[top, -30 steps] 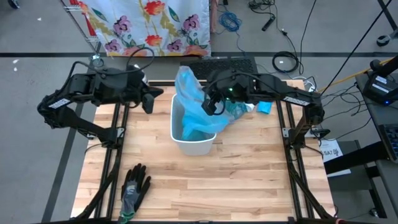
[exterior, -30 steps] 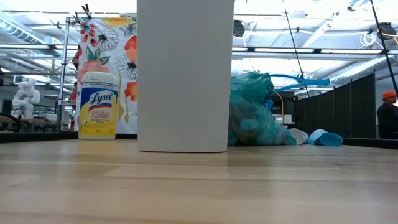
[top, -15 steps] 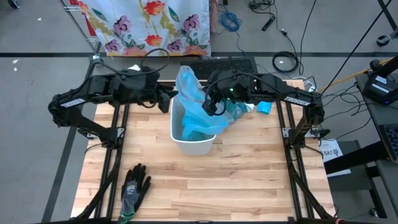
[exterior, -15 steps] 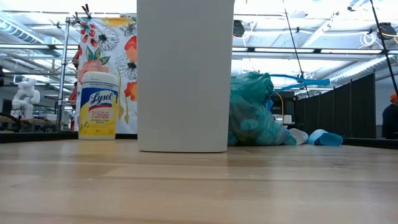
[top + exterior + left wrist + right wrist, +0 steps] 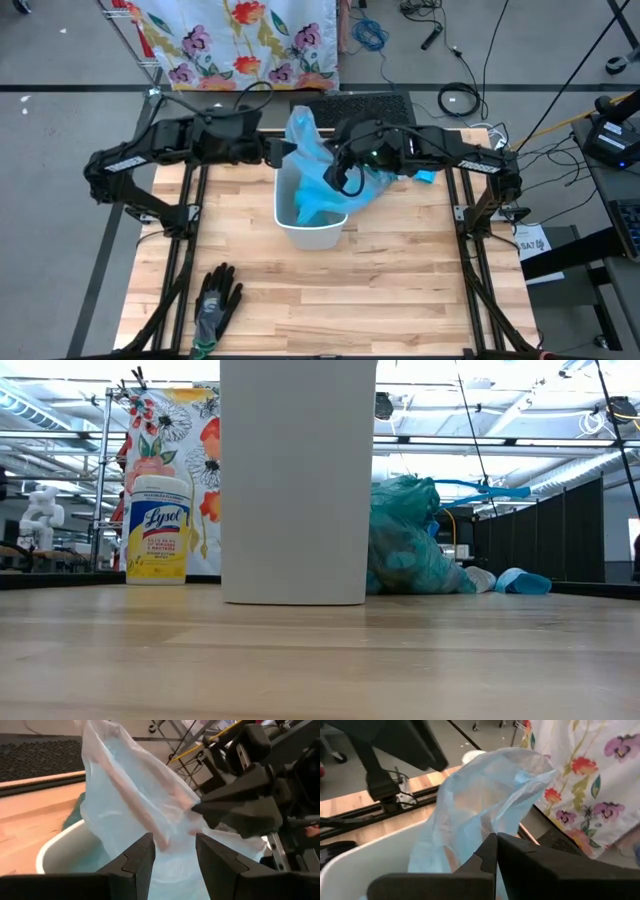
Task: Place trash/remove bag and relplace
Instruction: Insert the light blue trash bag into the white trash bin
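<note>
Light blue bag (image 5: 312, 170) draped over white bin (image 5: 305, 228) at table centre, top sticking up toward 12 o'clock. Left gripper (image 5: 283, 152) at bag's 9 o'clock, fingers parted, nothing held. Right gripper (image 5: 338, 178) at 3 o'clock, pinched on bag.

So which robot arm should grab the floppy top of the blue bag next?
Probably the left. Its gripper is open right at the loose upper part of the blue bag over the white bin. The right gripper is shut on the bag's other side, so it looks busy.
</note>
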You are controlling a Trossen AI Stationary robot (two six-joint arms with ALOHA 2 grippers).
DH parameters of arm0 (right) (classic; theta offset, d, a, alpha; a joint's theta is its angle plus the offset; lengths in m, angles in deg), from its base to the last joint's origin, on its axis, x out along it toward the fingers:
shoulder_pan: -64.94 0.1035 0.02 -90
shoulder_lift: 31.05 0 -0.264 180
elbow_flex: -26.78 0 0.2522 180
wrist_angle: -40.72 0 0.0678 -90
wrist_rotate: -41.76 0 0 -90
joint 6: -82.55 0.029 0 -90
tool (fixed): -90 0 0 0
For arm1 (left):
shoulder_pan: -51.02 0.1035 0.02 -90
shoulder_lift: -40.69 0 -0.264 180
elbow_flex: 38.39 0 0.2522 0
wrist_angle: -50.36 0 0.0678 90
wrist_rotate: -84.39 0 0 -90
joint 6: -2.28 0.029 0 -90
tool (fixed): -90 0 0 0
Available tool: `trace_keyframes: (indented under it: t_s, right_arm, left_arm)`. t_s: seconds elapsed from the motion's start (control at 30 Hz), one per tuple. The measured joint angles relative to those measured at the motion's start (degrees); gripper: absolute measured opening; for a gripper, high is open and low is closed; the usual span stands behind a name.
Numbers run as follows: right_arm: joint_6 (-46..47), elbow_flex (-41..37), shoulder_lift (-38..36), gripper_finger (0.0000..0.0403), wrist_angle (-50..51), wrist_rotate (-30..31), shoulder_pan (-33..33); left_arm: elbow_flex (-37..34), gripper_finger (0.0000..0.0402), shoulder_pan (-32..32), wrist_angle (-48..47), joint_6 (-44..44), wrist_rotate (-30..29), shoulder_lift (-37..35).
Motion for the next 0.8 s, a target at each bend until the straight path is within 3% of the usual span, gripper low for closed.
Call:
trace_keyframes:
  t_s: [0.2,0.63,0.73,0.8]
  right_arm:
    - [-4.2,0.1,0.7,0.0000,-4.9,-0.2,2.4]
    - [-4.8,0.0,1.0,0.0000,-3.8,-2.8,3.7]
    - [-4.6,0.0,1.0,0.0000,-3.8,-2.9,3.9]
    - [-3.6,0.0,1.0,0.0000,-3.7,-2.9,4.1]
  left_arm:
    - [0.0,0.0148,0.7,-0.3,-2.0,0.5,0.5]
    - [0.0,0.0147,3.3,-6.3,-4.6,4.7,2.7]
    - [0.0,0.0127,3.9,-6.7,-4.4,5.3,3.5]
    - [0.1,0.0090,4.3,-8.2,-2.7,5.5,3.8]
